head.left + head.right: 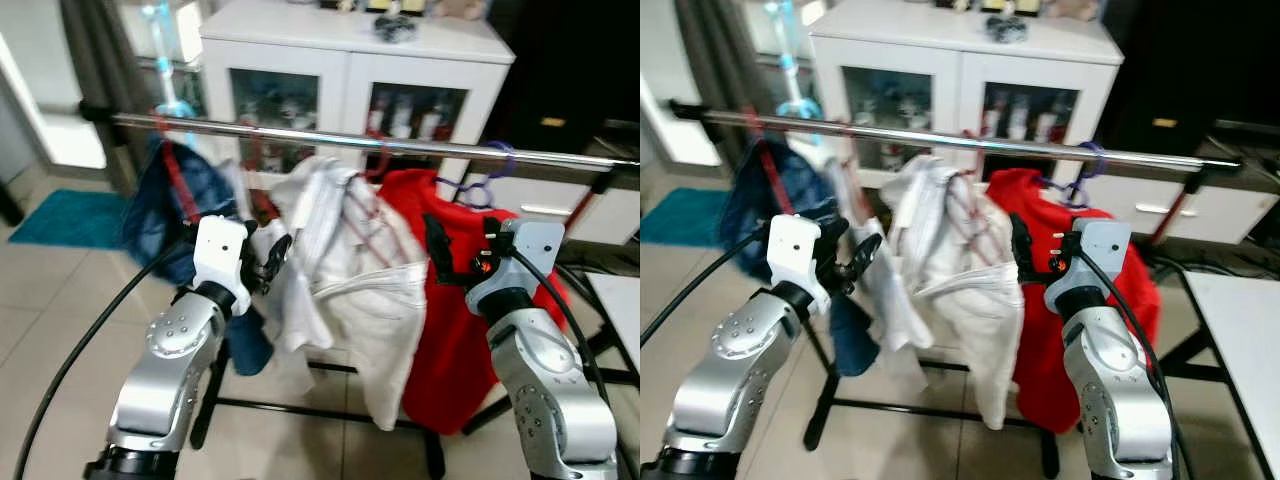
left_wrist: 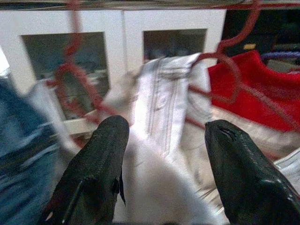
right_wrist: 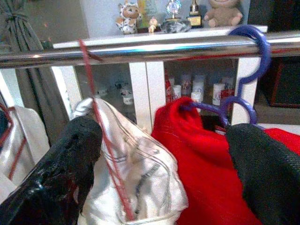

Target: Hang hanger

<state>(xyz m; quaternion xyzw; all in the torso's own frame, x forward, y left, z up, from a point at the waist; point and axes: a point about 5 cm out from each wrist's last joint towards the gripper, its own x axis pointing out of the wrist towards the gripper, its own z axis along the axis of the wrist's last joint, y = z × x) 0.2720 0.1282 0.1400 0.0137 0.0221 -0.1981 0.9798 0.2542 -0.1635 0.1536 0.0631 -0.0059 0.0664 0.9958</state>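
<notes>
left claw (image 2: 161, 136) open, crumpled white shirt (image 1: 350, 290), glossy steel rail (image 1: 370, 142)

Even indoor daylight; glare streaks along the rail (image 3: 154, 48). Left wrist view is smeared with blur, head views slightly soft.

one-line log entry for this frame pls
task: hang hanger | left tool: open, at white shirt | right tool: open, at red garment | red hanger hooked on rail | purple hanger hooked

A thin red hanger (image 3: 108, 164) carries a white shirt (image 1: 350, 280), hooked on the steel rail (image 1: 400, 146), tilted.
</notes>
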